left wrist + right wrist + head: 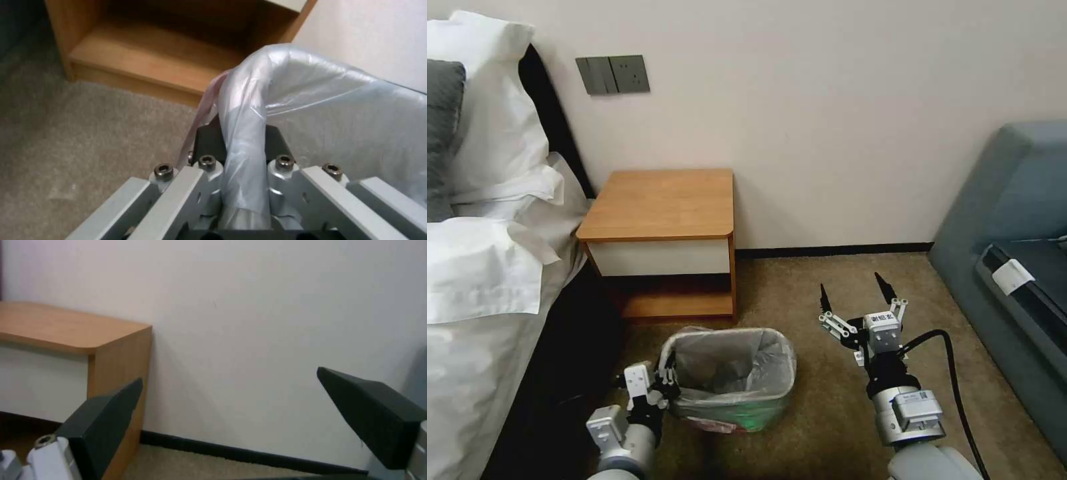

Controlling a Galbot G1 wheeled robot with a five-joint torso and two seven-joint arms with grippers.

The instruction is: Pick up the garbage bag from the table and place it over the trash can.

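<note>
The garbage bag (727, 363), thin and translucent grey, lines the mouth of the trash can (730, 417) on the carpet in front of the table (660, 200). My left gripper (666, 380) is at the can's left rim, shut on the rim with the bag over it. In the left wrist view the bag-covered rim runs between the dark fingers (206, 140), with a pinkish strip beside it. My right gripper (856, 293) hovers open over the carpet to the right of the can, holding nothing. In the right wrist view it (230, 375) faces the wall beside the table (66, 326).
A bed with white bedding (487, 267) borders the left side, close to my left arm. A grey sofa (1014, 253) stands at the right. Carpet (827, 293) lies open between the can and the sofa. The table's lower shelf (146, 60) is just behind the can.
</note>
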